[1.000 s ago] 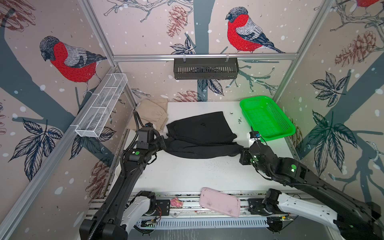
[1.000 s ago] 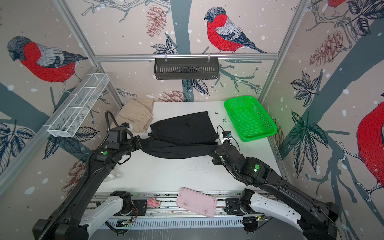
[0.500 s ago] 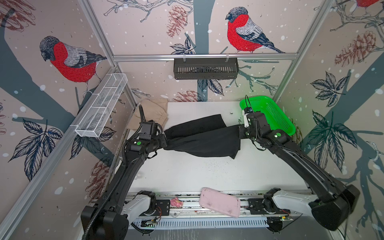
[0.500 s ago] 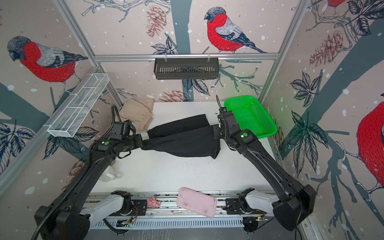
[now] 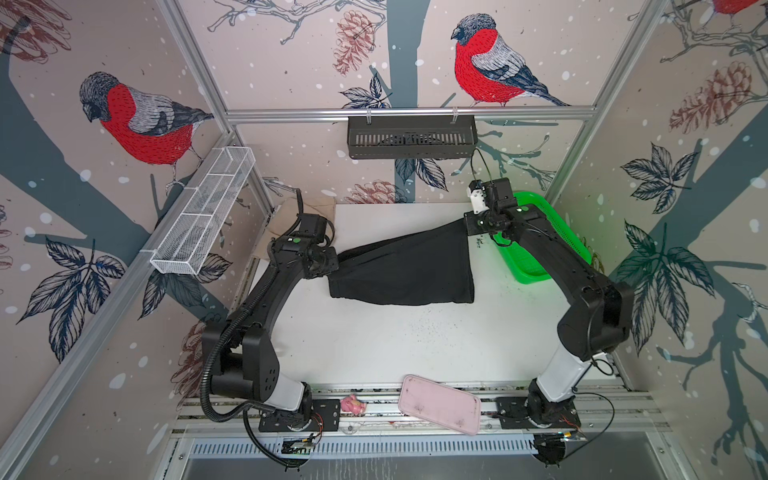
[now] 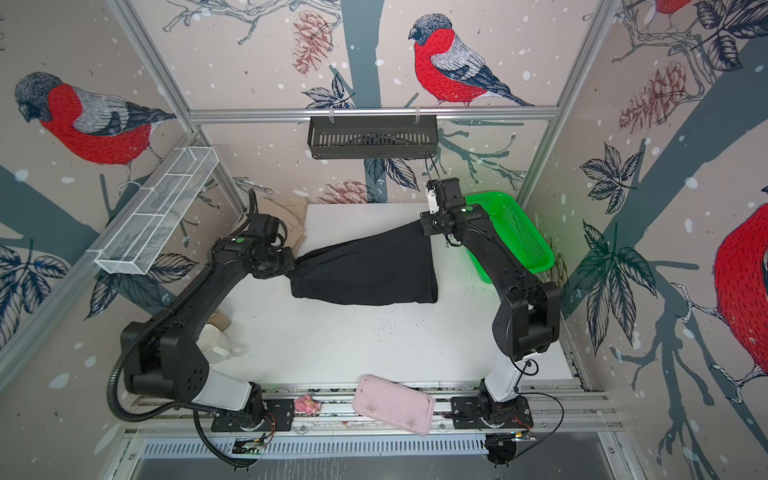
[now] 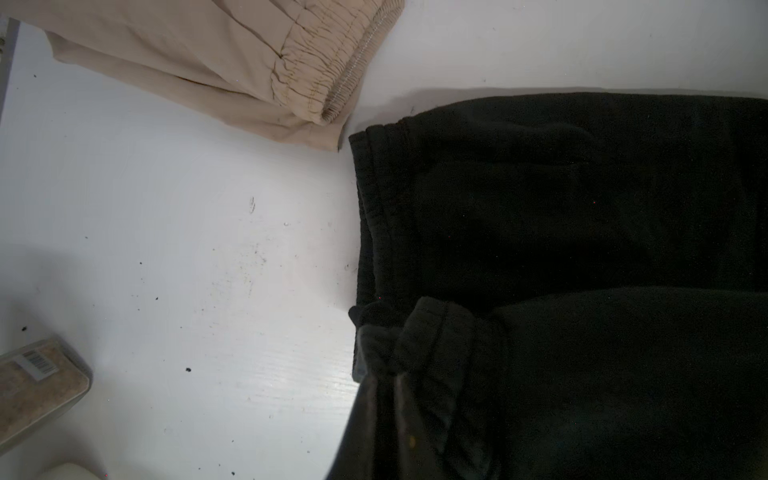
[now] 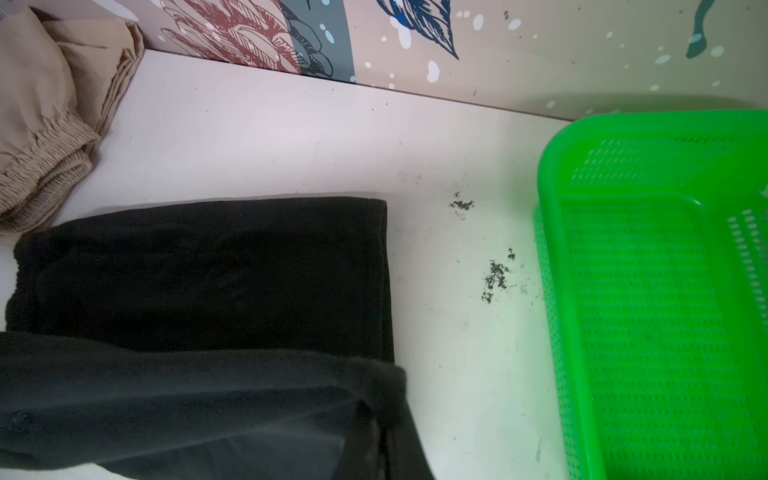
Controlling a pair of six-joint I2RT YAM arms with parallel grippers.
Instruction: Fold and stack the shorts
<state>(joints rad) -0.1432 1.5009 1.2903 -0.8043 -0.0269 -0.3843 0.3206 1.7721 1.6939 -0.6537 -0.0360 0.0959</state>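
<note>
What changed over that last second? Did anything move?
The right gripper swung its corner of the black shorts up and toward the back; the left gripper shifted slightly, so the cloth stretches between them. Both stayed shut. The beige shorts and green basket stayed put.

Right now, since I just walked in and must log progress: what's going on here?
Both arms handle the plain black cloth shorts: the left gripper is shut on the waistband end, the right gripper on the opposite end, holding one layer up over the white table while the rest lies flat. The beige elastic-waist shorts lie at the far left corner, not yet stacked.
</note>
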